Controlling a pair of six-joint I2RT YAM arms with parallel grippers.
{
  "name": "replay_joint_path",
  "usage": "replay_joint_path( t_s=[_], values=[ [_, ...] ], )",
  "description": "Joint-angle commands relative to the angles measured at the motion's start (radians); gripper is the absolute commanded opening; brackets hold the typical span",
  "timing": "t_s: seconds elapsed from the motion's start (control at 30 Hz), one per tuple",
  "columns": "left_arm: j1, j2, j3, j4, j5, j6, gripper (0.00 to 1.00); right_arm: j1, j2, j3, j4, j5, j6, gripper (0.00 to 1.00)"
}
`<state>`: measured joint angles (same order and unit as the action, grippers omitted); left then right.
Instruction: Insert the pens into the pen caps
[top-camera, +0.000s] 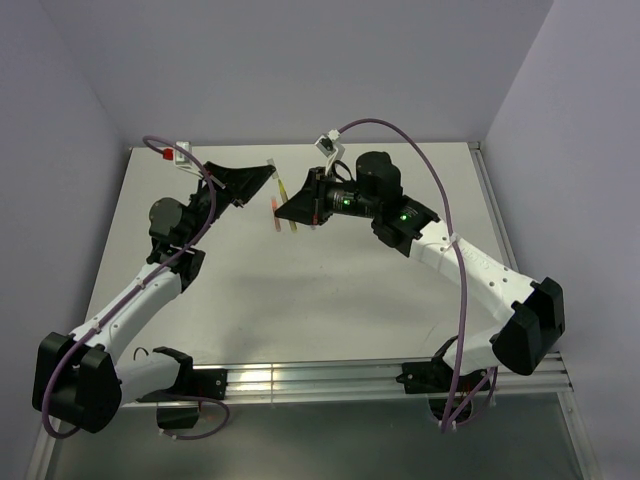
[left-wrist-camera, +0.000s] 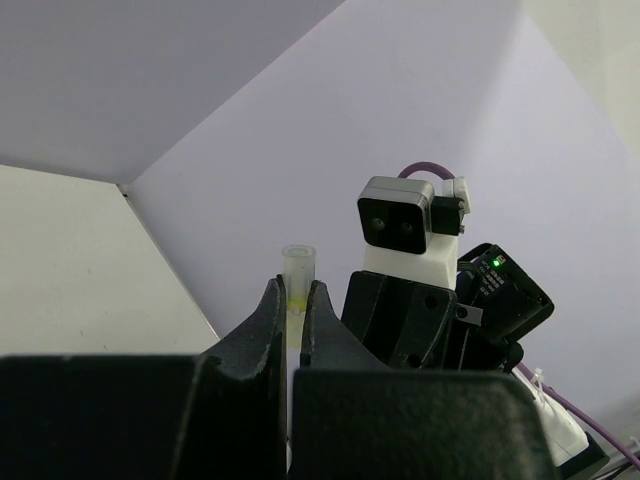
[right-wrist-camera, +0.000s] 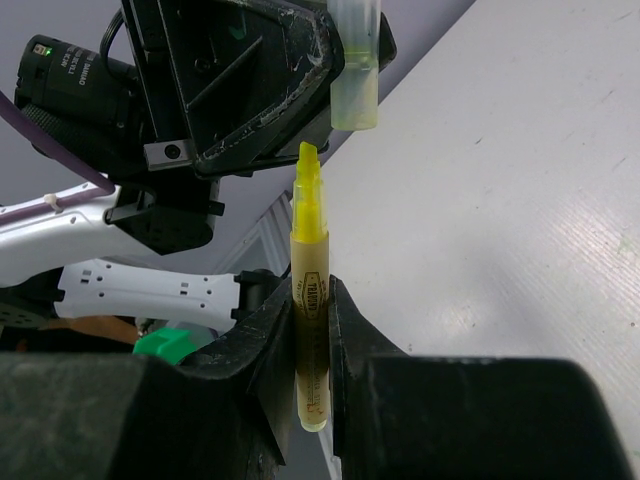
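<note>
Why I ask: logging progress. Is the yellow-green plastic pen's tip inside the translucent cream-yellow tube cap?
No, the yellow-green pen ends outside, just below and beside the cream-yellow cap.

Pen (right-wrist-camera: 309, 250): bright yellow, with an olive label band and dark print. Cap (right-wrist-camera: 354, 95): pale translucent yellow. Table (right-wrist-camera: 520, 200): off-white. Walls (left-wrist-camera: 450, 100): pale lilac.

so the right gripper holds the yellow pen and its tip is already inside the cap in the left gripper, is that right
No, the tip is not inside yet. The right wrist view shows the tip of the yellow pen just short of the open end of the cap. The right gripper does hold the pen and the left gripper the cap.
</note>
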<state>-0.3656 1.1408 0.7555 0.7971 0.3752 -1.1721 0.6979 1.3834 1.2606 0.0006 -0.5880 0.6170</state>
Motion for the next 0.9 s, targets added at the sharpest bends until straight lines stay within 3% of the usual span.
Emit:
replay_joint_path(
  t_s=[0.0,0.87],
  values=[
    [-0.004,-0.003,0.016,0.050,-0.006,0.018,0.00,0.008,-0.030,0.002,0.053,-0.006,0.009,0.00],
    [-0.006,0.023,0.030,0.110,0.057,-0.015,0.00,0.009,0.012,-0.001,0.067,-0.018,0.020,0.00]
  ],
)
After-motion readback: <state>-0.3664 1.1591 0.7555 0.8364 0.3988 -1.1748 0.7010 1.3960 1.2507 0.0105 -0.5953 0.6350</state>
